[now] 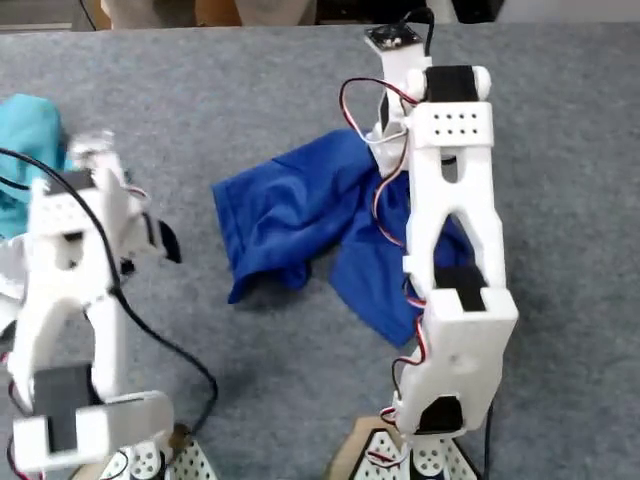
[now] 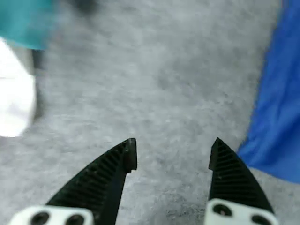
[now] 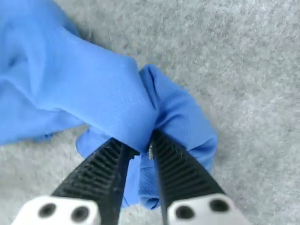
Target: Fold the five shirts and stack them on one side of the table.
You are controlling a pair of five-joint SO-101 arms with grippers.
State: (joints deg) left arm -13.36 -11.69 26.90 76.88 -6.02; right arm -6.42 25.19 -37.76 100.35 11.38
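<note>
Working left to right: a crumpled teal cloth garment (image 1: pixel 25 140) lies far left. Beside it the left gripper (image 2: pixel 173 145), jaws released, hangs over the bare grey felt-like surface (image 2: pixel 154 70). A soft, wrinkled blue cloth shirt (image 1: pixel 290 210) lies centre. On it the right gripper (image 3: pixel 140 143) has its jaws clenched on a bunched fold; draw outward evenly to flatten the limp fabric before folding.

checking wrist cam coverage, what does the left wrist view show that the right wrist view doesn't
Left wrist view's own: the left gripper open above bare table, plus a teal cloth and a blurred white shape. Right wrist view's own: the right gripper shut on a bunched fold of the blue shirt. Shared: the blue shirt and the grey table.
</note>
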